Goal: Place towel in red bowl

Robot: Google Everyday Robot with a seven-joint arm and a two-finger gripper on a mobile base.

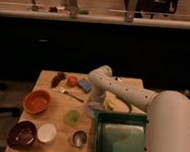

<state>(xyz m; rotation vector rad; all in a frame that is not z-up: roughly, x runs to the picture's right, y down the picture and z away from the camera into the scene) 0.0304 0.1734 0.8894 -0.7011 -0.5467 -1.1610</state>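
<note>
Wooden table (55,109), dim light. Left to right:

- Dark bowl (22,134) at near left corner, its lower edge close to the frame border
- Red bowl (37,101) at left side, upright, nothing visible inside
- White bowl (47,133) just right of the dark bowl
- Dark clump (58,79) at far edge, likely grapes, too dark to be sure
- Fork (71,94) lay mid-table, near a round red fruit (72,81)
- Green cup (72,117), and a metal cup (79,138) nearer the camera
- Blue sponge (84,84) just beside the fruit, partly behind the arm (122,92)
- Gripper (94,106) pointed down at mid-table, jaws spread wide, nothing seen held
- Towel (91,113) was a pale patch directly under the gripper, on the table, well apart from the red bowl. Its outline was mostly hidden; contact with the fingers could not be made out
- Yellow thing (109,103) right of the gripper, half hidden by the arm, not identifiable
- Green tray (121,116) at right, cut off by the bottom edge and overlapped by the white robot body
</note>
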